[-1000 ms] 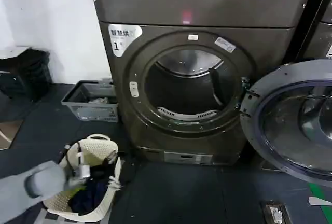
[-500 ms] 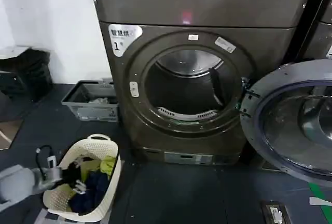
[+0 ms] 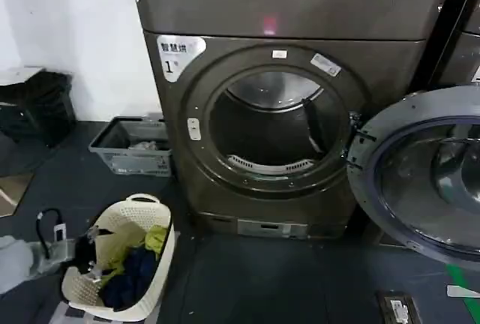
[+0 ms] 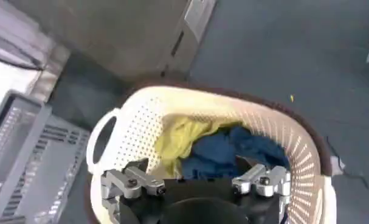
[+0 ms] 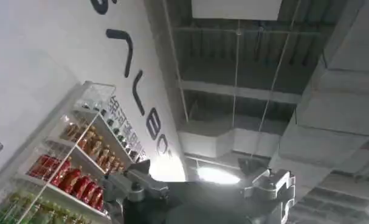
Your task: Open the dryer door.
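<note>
left end effector (image 4: 197, 182): fingers spread, holding nothing, above the cream laundry basket (image 3: 142, 223) | right end effector (image 5: 199, 185): fingers apart, empty (aimed at ceiling) | dryer door (image 3: 431, 178): swung fully open, right of the dryer (image 3: 285, 99)

White label (image 3: 177, 52) at upper left of the dryer (image 3: 285, 9) front: large "1", small characters above it illegible. Two small stickers (image 3: 325, 64) on the door surround: unreadable. Wall (image 5: 44, 55) in right wrist view: large dark lettering, not decipherable.
</note>
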Controlling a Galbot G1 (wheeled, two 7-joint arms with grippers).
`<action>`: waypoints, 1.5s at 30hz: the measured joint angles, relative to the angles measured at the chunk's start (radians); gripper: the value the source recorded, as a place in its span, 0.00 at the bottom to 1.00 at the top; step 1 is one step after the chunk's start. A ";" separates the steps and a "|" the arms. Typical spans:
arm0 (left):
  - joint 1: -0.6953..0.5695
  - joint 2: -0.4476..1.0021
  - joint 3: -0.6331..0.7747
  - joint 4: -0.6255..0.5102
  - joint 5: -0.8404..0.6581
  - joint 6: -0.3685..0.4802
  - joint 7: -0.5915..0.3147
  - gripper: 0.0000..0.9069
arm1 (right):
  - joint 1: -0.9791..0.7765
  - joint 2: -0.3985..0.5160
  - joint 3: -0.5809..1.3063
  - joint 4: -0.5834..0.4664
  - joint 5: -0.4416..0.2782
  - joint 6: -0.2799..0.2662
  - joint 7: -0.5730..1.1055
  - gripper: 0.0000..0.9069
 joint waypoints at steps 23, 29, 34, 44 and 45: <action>0.006 0.015 -0.005 0.022 0.030 0.039 0.028 1.00 | -0.006 -0.003 0.007 -0.020 0.001 0.005 -0.002 1.00; 0.008 0.018 -0.005 0.027 0.027 0.036 0.027 1.00 | -0.006 -0.010 0.011 -0.029 0.001 0.005 -0.003 1.00; 0.008 0.019 -0.006 0.027 0.024 0.037 0.024 1.00 | -0.006 -0.012 0.012 -0.034 0.001 0.006 -0.003 1.00; 0.013 0.021 -0.004 0.029 0.027 0.037 0.017 1.00 | -0.004 -0.015 0.010 -0.039 -0.001 0.007 -0.004 1.00; 0.013 0.021 -0.004 0.031 0.028 0.037 0.017 1.00 | -0.005 -0.015 0.011 -0.039 -0.001 0.007 -0.004 1.00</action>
